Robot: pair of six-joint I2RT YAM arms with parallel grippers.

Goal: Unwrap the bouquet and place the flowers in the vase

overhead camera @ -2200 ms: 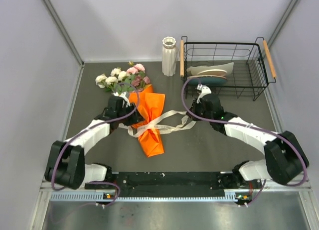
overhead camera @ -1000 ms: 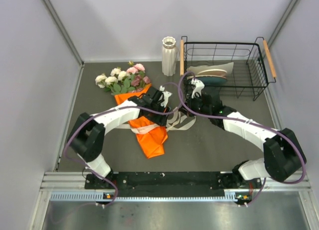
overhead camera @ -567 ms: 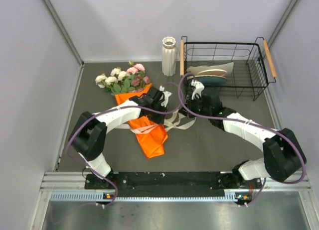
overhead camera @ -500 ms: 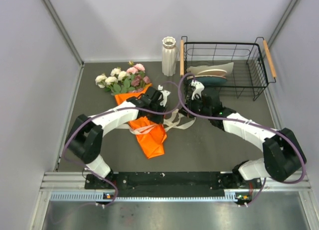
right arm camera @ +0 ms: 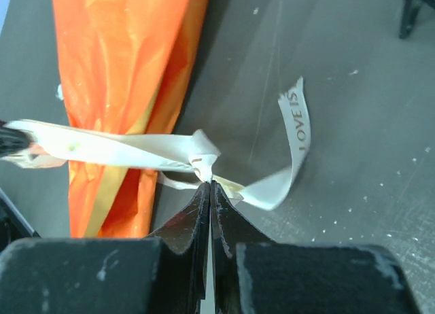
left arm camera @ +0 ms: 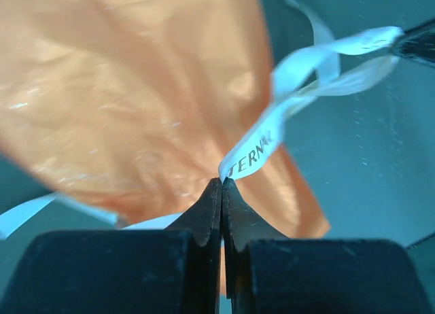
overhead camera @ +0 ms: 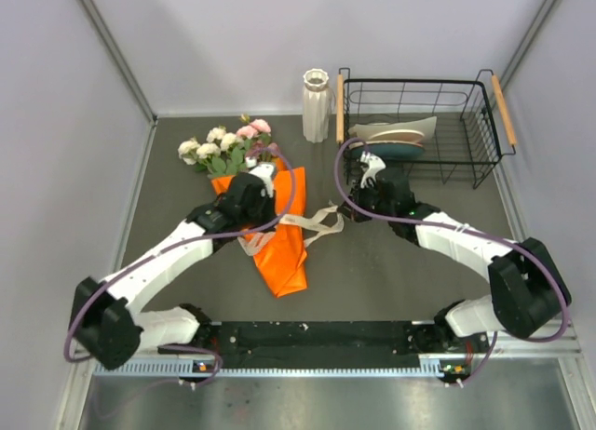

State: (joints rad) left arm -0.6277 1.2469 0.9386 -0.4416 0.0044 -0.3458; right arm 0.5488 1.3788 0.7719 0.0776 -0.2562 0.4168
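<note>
Left gripper (left arm camera: 222, 186) clenched on cream ribbon (left arm camera: 253, 156); right gripper (right arm camera: 209, 186) pinching same ribbon beside its knot (right arm camera: 204, 155); orange-wrapped bouquet (right arm camera: 115, 76) underneath.

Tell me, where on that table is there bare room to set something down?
Bare: the near middle between the bouquet and right arm; the strip between that arm and the basket. Crowded: the centre, where the left gripper and right gripper pinch the ribbon.

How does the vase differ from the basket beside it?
The vase is white, tall and slim; the basket is black, low and wide. The vase has solid ribbed walls; the basket is open wire. The basket holds dishes; the vase holds no flowers. Both stand at the far edge.
</note>
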